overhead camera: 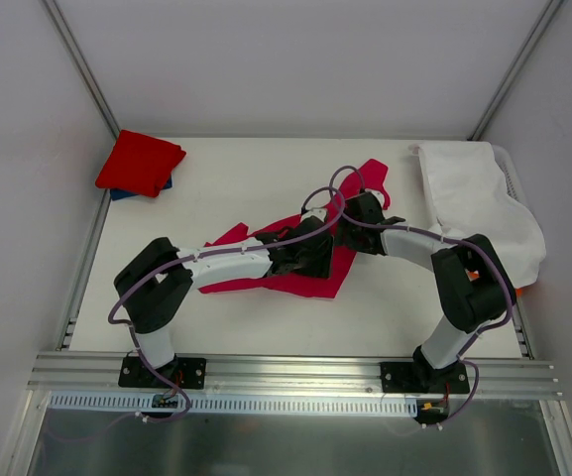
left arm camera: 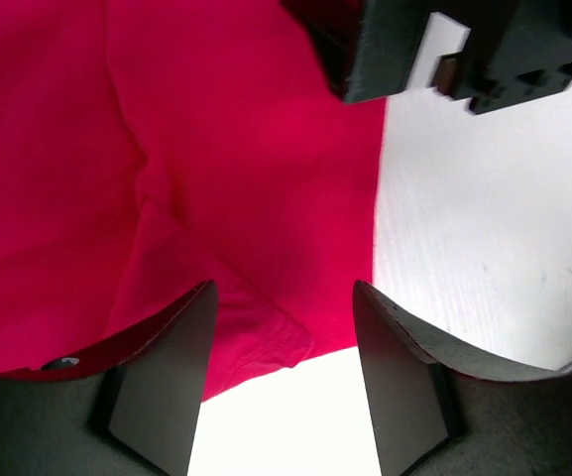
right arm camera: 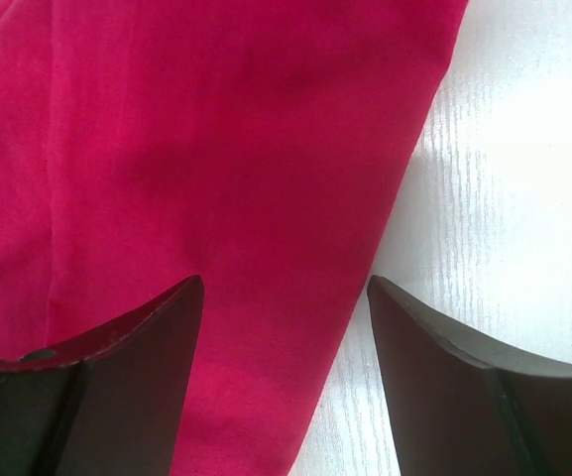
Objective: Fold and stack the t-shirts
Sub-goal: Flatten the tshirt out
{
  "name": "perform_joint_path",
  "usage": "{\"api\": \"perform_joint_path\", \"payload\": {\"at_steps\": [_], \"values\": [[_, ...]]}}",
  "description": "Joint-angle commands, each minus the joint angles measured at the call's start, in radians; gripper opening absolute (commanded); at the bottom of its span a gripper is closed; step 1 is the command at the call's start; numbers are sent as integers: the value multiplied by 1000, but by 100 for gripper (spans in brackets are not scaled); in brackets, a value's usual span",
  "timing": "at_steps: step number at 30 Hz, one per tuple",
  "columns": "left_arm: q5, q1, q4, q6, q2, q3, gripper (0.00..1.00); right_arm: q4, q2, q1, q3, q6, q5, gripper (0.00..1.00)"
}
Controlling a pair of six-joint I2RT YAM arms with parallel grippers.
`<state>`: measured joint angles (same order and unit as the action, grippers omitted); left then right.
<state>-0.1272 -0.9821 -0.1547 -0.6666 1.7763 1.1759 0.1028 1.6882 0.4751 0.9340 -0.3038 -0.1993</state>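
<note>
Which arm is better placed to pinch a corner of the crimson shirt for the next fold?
Left, probably. The left end effector, open, has a corner of the crimson-pink t-shirt lying between its fingers. The right end effector, also open, straddles only a straight side edge.

The counter (overhead camera: 266, 188) is white with a faint wood grain. A white cloth (overhead camera: 474, 203) lies crumpled at its right edge, draped over a perforated white rim (overhead camera: 511, 177). An aluminium rail (overhead camera: 295, 369) runs along the near edge.
</note>
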Motion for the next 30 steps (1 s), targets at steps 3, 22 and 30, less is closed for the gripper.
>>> {"api": "perform_joint_path", "payload": {"at_steps": [3,22,30], "values": [[-101,-13,-88,-37,-60,-15,57,-18,10,-7,15,-11,8,71],[-104,-20,-106,-59,5,-12,50,-20,34,-10,20,-18,21,71],[-101,-20,-108,-59,20,-5,36,-23,39,-10,20,-23,23,71]]}}
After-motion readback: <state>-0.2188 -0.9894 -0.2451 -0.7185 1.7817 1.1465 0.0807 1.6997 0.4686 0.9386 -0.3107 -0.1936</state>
